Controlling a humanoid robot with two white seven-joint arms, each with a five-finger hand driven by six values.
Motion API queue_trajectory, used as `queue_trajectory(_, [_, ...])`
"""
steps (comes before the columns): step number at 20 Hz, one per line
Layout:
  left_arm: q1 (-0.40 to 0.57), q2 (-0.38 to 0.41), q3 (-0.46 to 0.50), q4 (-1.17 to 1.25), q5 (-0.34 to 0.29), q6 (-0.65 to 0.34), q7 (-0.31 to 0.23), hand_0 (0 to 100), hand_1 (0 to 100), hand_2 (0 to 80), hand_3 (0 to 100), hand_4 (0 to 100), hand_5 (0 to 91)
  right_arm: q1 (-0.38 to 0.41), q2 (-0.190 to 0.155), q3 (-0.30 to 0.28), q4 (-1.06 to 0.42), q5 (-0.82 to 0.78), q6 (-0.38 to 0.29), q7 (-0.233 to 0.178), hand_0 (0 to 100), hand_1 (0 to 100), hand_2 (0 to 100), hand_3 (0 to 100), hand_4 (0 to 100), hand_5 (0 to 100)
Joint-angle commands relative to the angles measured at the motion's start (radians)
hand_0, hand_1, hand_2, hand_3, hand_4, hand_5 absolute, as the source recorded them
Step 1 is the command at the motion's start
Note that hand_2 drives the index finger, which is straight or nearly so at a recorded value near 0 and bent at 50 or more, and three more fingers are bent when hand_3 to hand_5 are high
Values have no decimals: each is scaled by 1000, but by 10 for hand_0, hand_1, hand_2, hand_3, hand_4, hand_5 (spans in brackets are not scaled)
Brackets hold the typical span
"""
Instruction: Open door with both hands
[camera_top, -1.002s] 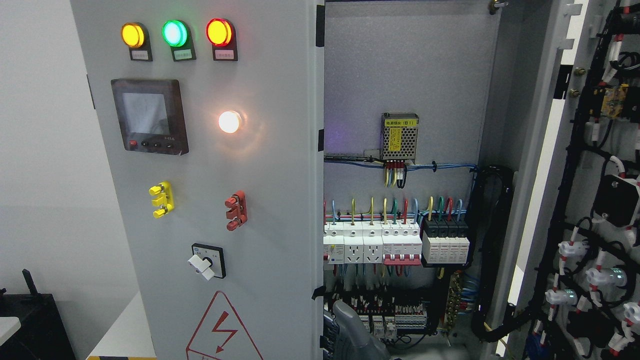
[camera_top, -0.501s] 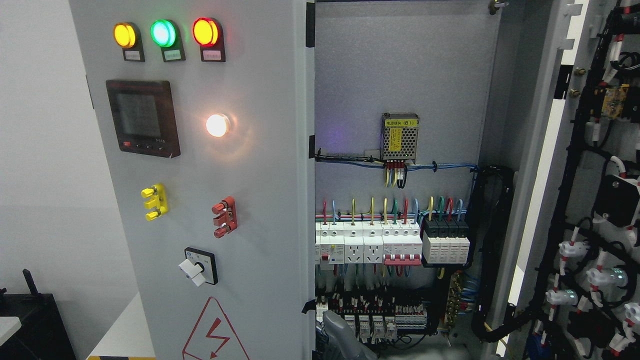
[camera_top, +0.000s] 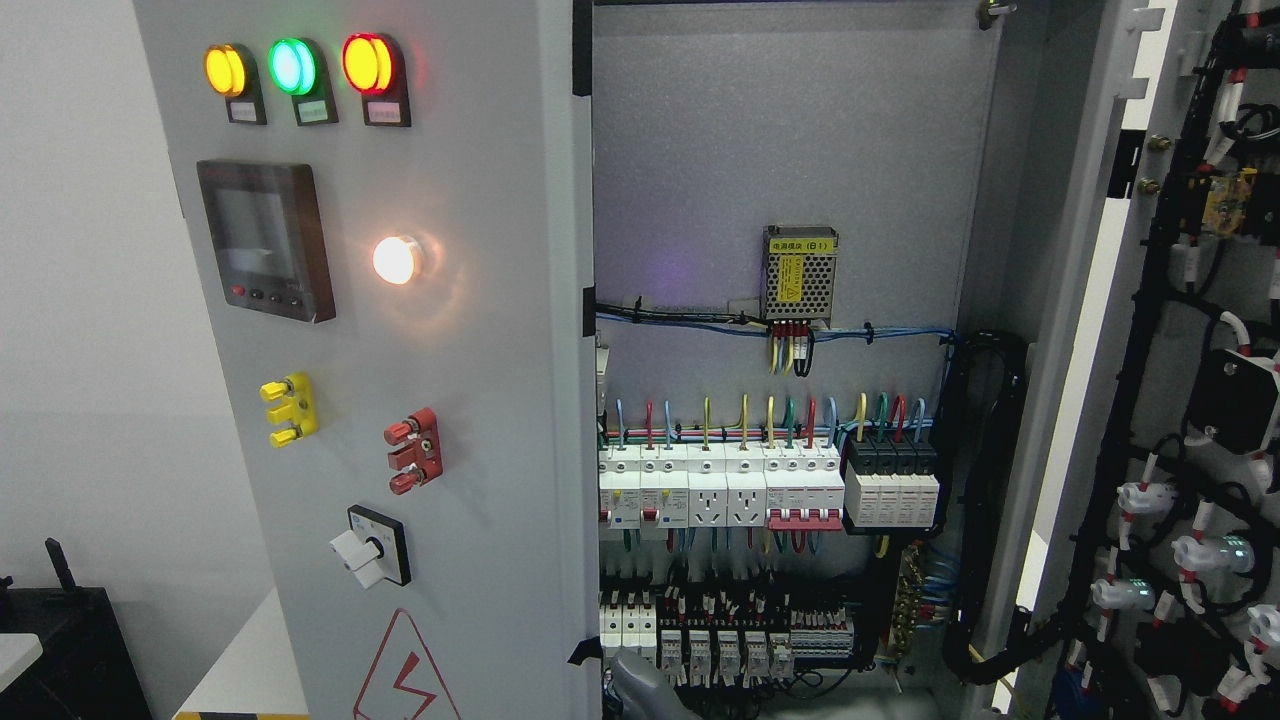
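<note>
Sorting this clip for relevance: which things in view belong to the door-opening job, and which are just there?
Part of the job:
- left door, partly open
- right door, wide open, wiring on its inner face
- grey hand at the bottom edge by the left door's edge; side unclear

Just there:
- row of breakers
- power supply
- black case, lower left

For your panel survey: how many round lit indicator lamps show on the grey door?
4: amber lamp, green lamp and red lamp along the top, white lamp below.
</note>
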Motion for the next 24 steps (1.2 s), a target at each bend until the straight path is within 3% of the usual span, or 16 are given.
queue_trajectory(1, [0,0,0,-5,0,0,1,0,0,0,0,33,0,5,25,57,-69,-11,1,0,0,0,0,0,0,0])
queue_trajectory(4, [0,0,0,-5,0,0,3,0,0,0,0,33,0,19,29,83,-86,-11,-1,0,0,0,0,0,0,0])
queue_trajectory(7, [0,0,0,-5,0,0,1,0,0,0,0,33,0,22,61,96,-86,-11,-1,0,0,0,0,0,0,0])
queue_trajectory(12, [0,0,0,-5,2,0,1,0,0,0,0,32,0,31,83,134,-86,-11,-1,0,0,0,0,0,0,0])
queue_trajectory(24, [0,0,0,-5,0,0,1,0,0,0,0,33,0,33,103,188,-91,-11,-1,0,0,0,0,0,0,0])
